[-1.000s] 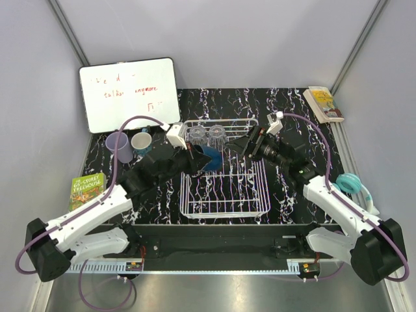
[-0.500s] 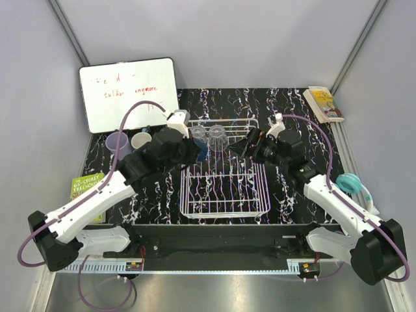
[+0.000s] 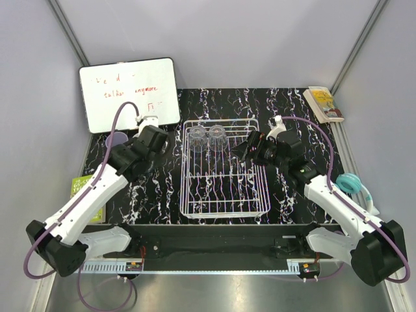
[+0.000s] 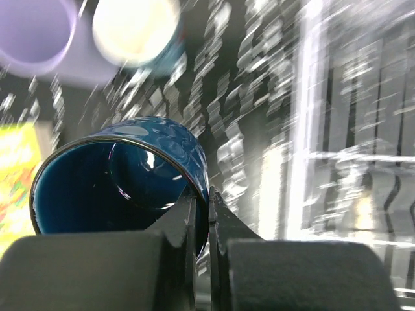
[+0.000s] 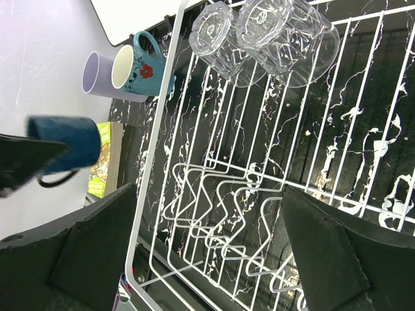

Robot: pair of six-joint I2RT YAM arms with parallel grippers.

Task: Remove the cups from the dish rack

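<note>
For unloading, the dark blue mug (image 4: 123,175) is pinched at its rim by the left gripper (image 4: 201,194); the right gripper (image 5: 207,194) is held wide open, empty.

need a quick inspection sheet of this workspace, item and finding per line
surface: black marbled table, no spills seen
job's things: dish rack holds two clear glasses at its far end; teal mug and lavender tumbler stand left of it
clutter: whiteboard, green book, second book, teal ring
grippers: left gripper shut on blue mug, outside the rack; right gripper open over the rack
cables: purple cable loops along each arm, clear of the rack
surroundings: grey walls, nothing else seen
</note>
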